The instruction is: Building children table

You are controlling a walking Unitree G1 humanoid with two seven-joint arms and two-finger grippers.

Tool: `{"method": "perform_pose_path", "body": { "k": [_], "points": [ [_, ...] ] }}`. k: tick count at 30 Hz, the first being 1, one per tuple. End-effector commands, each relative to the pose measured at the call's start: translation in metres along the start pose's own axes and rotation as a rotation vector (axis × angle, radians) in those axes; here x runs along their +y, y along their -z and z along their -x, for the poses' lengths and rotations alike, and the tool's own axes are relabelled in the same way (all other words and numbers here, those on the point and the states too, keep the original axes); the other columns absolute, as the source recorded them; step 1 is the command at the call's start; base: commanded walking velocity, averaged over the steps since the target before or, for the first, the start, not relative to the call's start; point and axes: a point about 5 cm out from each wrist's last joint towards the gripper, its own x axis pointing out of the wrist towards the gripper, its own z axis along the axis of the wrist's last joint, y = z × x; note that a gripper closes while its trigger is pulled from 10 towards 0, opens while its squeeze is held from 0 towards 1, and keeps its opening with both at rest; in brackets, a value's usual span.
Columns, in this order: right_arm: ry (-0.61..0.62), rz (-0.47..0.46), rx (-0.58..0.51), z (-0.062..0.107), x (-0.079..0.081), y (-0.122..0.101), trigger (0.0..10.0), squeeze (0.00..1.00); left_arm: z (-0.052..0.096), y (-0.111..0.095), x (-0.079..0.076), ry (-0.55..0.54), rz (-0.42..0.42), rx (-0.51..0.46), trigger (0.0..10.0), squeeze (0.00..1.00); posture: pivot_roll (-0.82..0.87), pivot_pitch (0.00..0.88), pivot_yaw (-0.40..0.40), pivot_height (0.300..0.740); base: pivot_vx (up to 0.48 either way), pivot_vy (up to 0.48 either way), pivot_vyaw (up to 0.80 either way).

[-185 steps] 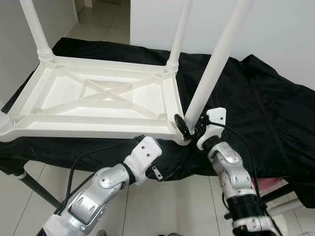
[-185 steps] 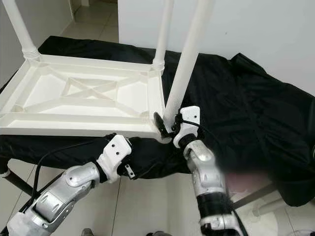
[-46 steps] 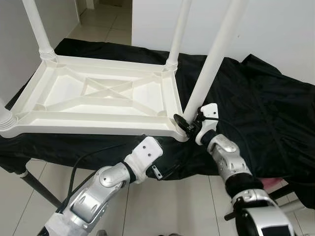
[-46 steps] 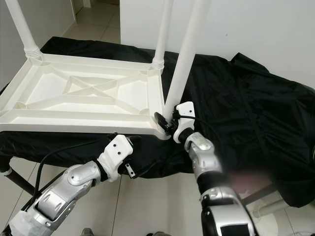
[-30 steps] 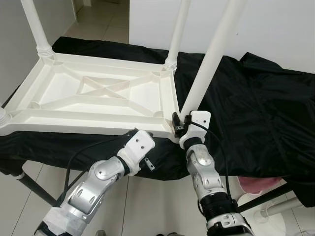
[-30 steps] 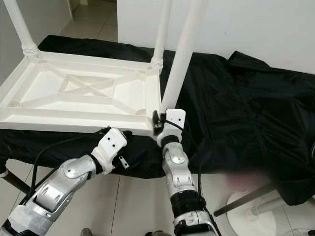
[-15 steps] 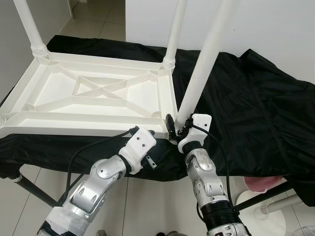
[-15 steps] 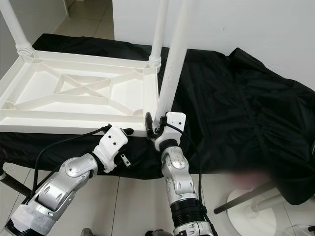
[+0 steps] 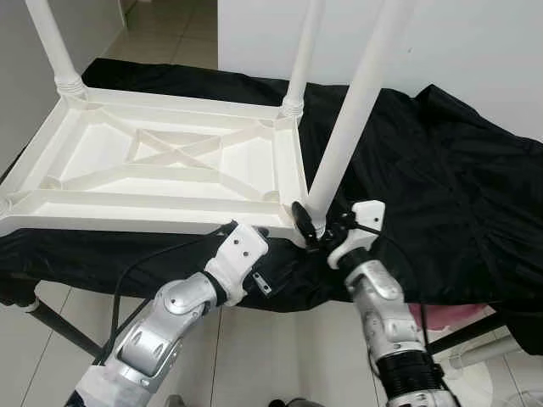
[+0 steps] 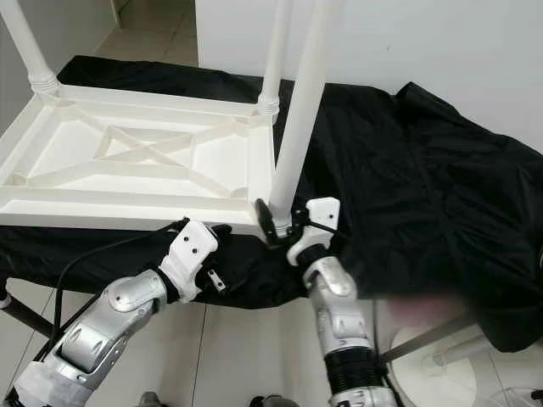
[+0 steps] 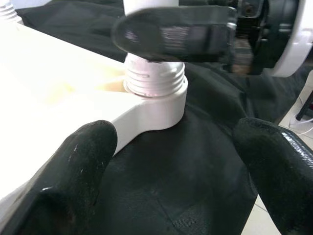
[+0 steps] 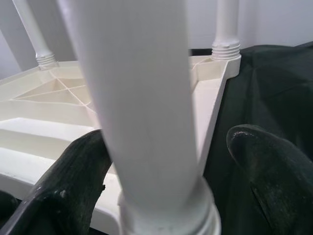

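An upside-down white plastic table (image 9: 170, 161) lies on a black cloth, its legs pointing up. The near right leg (image 9: 352, 110) stands in its corner socket (image 11: 155, 83). My right gripper (image 9: 318, 227) is open at that leg's base, one finger (image 12: 73, 181) against the leg and the other (image 12: 274, 166) a gap away. My left gripper (image 11: 181, 147) is open just below the same corner, with one finger (image 11: 83, 161) by the table's rim. Two more legs (image 9: 53, 47) (image 9: 304, 51) rise at the far corners.
The black cloth (image 9: 441, 170) covers a raised surface that stretches right. A white wall (image 9: 475, 42) stands behind it and tiled floor (image 9: 280, 348) lies below the front edge. A dark metal strut (image 9: 59, 326) slants at lower left. Something pink (image 9: 445, 318) shows at lower right.
My right wrist has swung round to the right of the leg, and its fingers now stand apart about the base. The left arm has barely moved.
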Motion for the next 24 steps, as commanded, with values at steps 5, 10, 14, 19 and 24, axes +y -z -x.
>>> {"method": "perform_pose_path", "body": {
  "k": [5,10,14,19,24],
  "points": [
    [-0.126,0.061,0.025,-0.004,-0.01,-0.001,10.0,0.0,-0.001,-0.001,-0.003,0.043,0.002,0.002,10.0,0.0,0.05,0.094,-0.115,0.74,0.0,0.0,0.0],
    [-0.265,0.104,0.074,-0.013,-0.018,-0.002,10.0,0.0,-0.004,-0.003,-0.003,0.018,-0.008,0.0,10.0,0.0,0.05,0.088,-0.119,0.74,0.0,0.0,0.0],
    [-0.281,0.113,0.083,-0.015,-0.018,-0.002,10.0,0.0,-0.004,-0.003,-0.003,0.019,-0.008,0.001,10.0,0.0,0.06,0.086,-0.119,0.74,0.0,0.0,0.0],
    [-0.332,0.131,0.125,-0.024,-0.019,0.003,10.0,0.0,-0.005,-0.001,-0.003,0.014,0.03,0.028,10.0,0.0,0.07,0.078,-0.122,0.74,0.0,0.0,0.0],
    [-0.357,0.129,0.137,-0.031,-0.018,0.007,9.1,0.0,-0.005,-0.003,0.0,0.004,0.032,0.036,10.0,0.0,0.09,0.071,-0.127,0.74,0.0,0.0,0.0]
  ]
}}
